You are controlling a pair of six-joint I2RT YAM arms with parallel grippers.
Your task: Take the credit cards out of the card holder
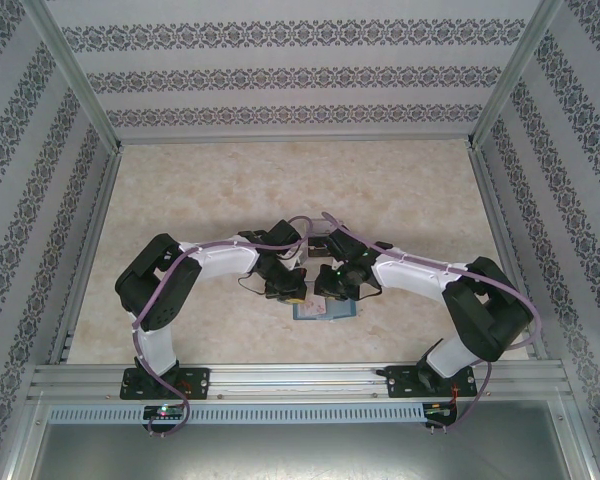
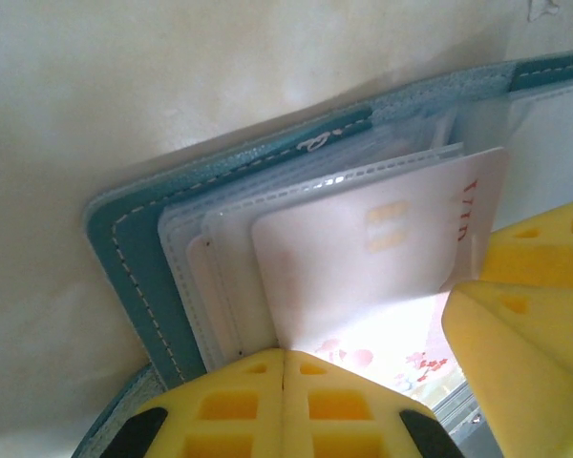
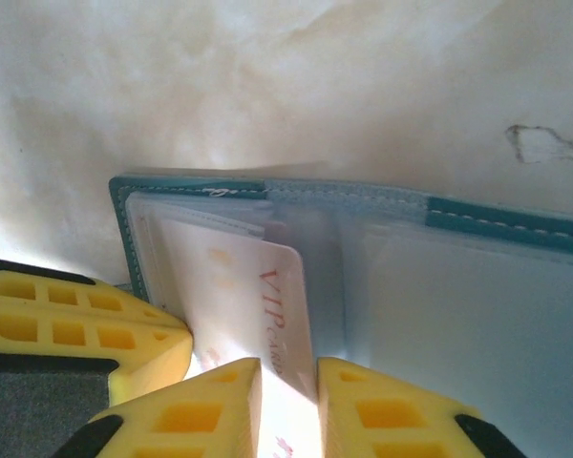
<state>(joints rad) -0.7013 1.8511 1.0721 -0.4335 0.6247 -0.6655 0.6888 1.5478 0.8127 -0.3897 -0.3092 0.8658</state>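
1. The card holder (image 1: 325, 308) is laid open on the desk (image 1: 280, 190), close to its near edge, between the two hands. A credit card (image 3: 267, 296) with red lettering is seen raised partway out of its clear sleeve (image 2: 186, 239).
2. The right hand (image 3: 288, 377) is nearly closed astride that card's edge; whether the card is actually clamped cannot be told. If only a corner is caught, the card may be bent or let slip.
3. The left hand (image 2: 285, 367) is clenched, and its tips appear to be pressed onto the holder's sleeves. If that pressure is lost, the whole holder may be dragged along with the card.
4. A neighbouring sleeve may be pinched together with the card, so that nothing is freed.
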